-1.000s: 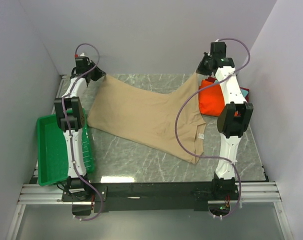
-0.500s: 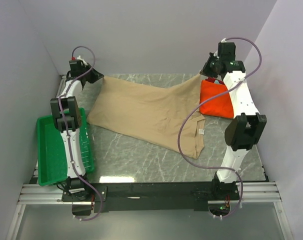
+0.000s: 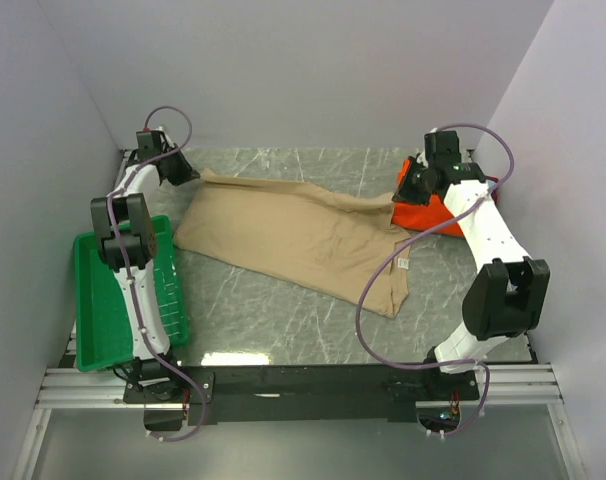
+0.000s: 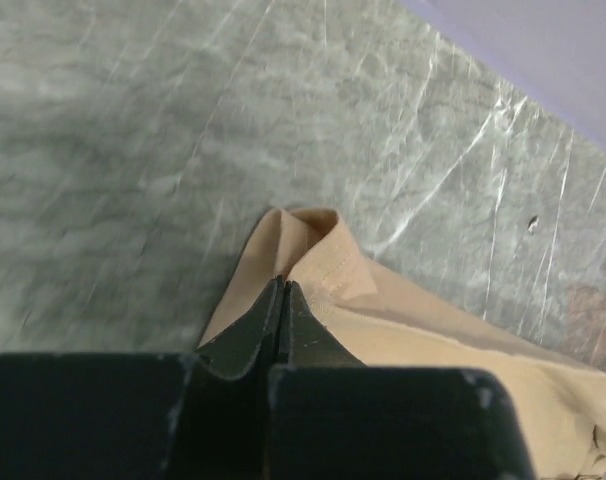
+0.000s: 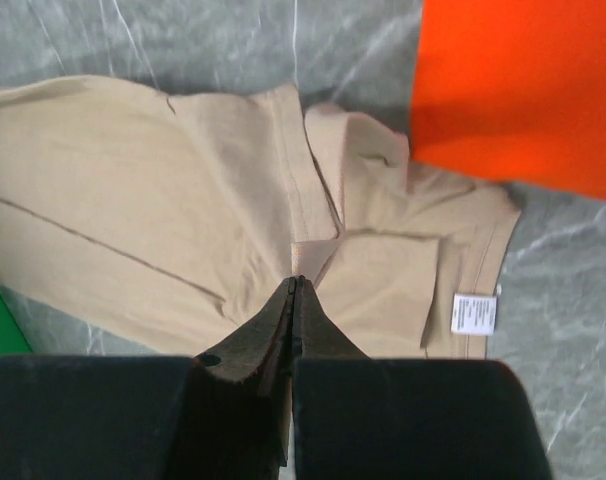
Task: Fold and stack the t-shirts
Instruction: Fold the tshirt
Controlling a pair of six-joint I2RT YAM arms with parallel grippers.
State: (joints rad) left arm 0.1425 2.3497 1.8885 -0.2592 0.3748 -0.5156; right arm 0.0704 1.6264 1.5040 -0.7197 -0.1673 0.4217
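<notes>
Tray: green plastic, ribbed floor, raised rim; lies at the left edge of the tabletop, long side running front to back.
Tabletop: grey-green stone pattern with pale veins, glossy.
Walls: plain pale lilac, on three sides.
Frame rail: bare aluminium, along the near edge.

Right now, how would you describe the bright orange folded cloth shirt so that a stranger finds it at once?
Start from the grey marbled table and go to its far right corner. There the bright orange folded cloth shirt lies next to the large tan cloth shirt. It alone is a compact, vivid block.
</notes>
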